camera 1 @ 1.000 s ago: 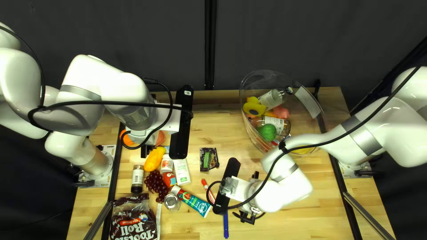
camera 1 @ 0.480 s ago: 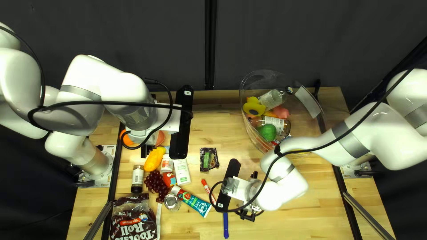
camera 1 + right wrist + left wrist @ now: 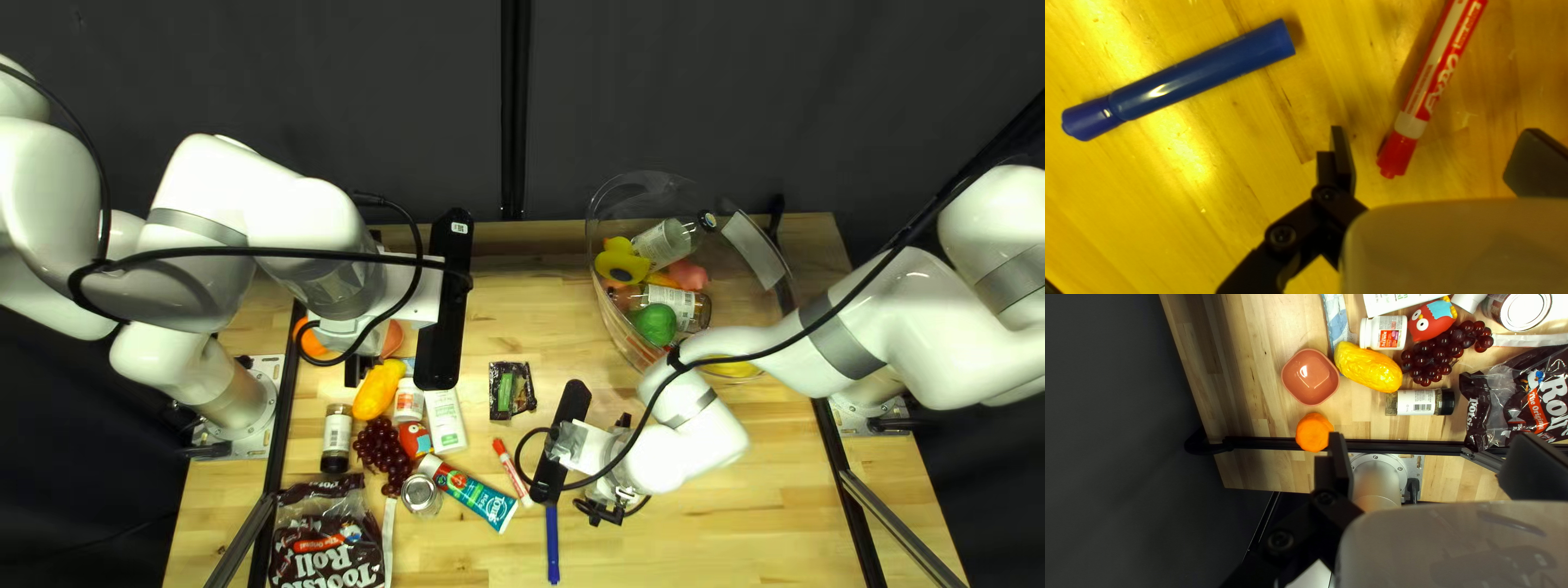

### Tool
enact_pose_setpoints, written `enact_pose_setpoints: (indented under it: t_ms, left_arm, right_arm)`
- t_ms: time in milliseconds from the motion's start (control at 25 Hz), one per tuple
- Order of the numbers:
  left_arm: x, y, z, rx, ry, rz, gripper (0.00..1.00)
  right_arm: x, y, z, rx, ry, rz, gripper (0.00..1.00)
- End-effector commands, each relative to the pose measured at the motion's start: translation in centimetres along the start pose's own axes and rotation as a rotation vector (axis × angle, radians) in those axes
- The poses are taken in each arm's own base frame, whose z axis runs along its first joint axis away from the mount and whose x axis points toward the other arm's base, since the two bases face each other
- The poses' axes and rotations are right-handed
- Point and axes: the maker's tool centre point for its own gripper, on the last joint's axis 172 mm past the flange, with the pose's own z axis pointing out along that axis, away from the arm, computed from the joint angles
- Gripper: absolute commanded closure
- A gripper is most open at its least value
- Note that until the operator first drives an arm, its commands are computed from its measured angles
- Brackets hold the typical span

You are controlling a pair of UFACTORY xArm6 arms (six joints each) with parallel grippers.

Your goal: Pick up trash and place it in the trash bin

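My left gripper point(image 3: 357, 370), partly hidden by its arm, hangs over the table's left part; in its wrist view the gripper point(image 3: 1434, 457) is open and empty, above the table's left rail. My right gripper point(image 3: 605, 510) is low near the table's front. Its wrist view shows the gripper point(image 3: 1437, 158) open, with a red marker point(image 3: 1440, 68) lying ahead, cap toward the gap, and a blue marker point(image 3: 1203, 73) off to one side. A dark crumpled wrapper point(image 3: 512, 390) lies mid-table. The clear bin point(image 3: 621, 332) holds bottles, a yellow duck and a green ball.
At the left of the top left view are a toothpaste tube point(image 3: 470, 492), a can point(image 3: 420, 495), grapes point(image 3: 381, 449), a spice jar point(image 3: 336, 438), a white bottle point(image 3: 445, 421) and a candy bag point(image 3: 327, 544). A salmon bowl point(image 3: 1310, 377) stands beside an orange item point(image 3: 1314, 432).
My right arm has shifted slightly toward the table's far edge, uncovering more of the red and blue markers. The left arm stays where it was.
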Motion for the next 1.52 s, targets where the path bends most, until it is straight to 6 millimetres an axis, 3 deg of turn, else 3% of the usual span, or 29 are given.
enact_pose_setpoints:
  t_ms: [40, 120, 240, 280, 320, 360, 400, 480, 880, 960, 1280, 1320, 1400, 1520]
  left_arm:
    - [0.0, 0.0, 0.0, 0.0, 0.0, 0.0, 0.0]
    - [0.0, 0.0, 0.0, 0.0, 0.0, 0.0, 0.0]
    - [0.0, 0.0, 0.0, 0.0, 0.0, 0.0, 0.0]
    - [0.0, 0.0, 0.0, 0.0, 0.0, 0.0, 0.0]
    - [0.0, 0.0, 0.0, 0.0, 0.0, 0.0, 0.0]
    - [0.0, 0.0, 0.0, 0.0, 0.0, 0.0, 0.0]
    - [0.0, 0.0, 0.0, 0.0, 0.0, 0.0, 0.0]
    - [0.0, 0.0, 0.0, 0.0, 0.0, 0.0, 0.0]
    - [0.0, 0.0, 0.0, 0.0, 0.0, 0.0, 0.0]
    - [0.0, 0.0, 0.0, 0.0, 0.0, 0.0, 0.0]
    - [0.0, 0.0, 0.0, 0.0, 0.0, 0.0, 0.0]
    - [0.0, 0.0, 0.0, 0.0, 0.0, 0.0, 0.0]
    - [0.0, 0.0, 0.0, 0.0, 0.0, 0.0, 0.0]
    - [0.0, 0.0, 0.0, 0.0, 0.0, 0.0, 0.0]
  right_arm:
    - [0.0, 0.1, 0.2, 0.026, -0.005, 0.019, 0.02]
    - [0.0, 0.1, 0.3, 0.034, -0.008, 0.028, 0.06]
    - [-0.1, 0.2, 0.4, 0.041, -0.012, 0.038, 0.36]
    - [-0.1, 0.2, 0.5, 0.043, -0.013, 0.04, 0.36]
    - [0.0, 0.2, 0.5, 0.044, -0.015, 0.042, 0.55]
    - [0.0, 0.2, 0.5, 0.048, -0.02, 0.046, 0.64]
    - [0.1, 0.3, 0.6, 0.055, -0.026, 0.051, 0.89]
    - [0.2, 0.3, 0.6, 0.061, -0.032, 0.056, 0.93]
    - [0.1, -0.4, 0.5, 0.067, -0.036, 0.043, 0.97]
    - [-0.1, -0.3, -1.6, 0.056, -0.025, 0.039, 0.97]
    - [-3.0, 2.0, -16.7, -0.09, 0.071, 0.021, 0.97]
    - [-3.7, 2.9, -19.5, -0.126, 0.086, 0.024, 0.97]
    - [-4.9, 4.7, -23.3, -0.174, 0.107, 0.033, 0.97]
    - [-6.4, 7.8, -27.3, -0.229, 0.125, 0.058, 0.98]
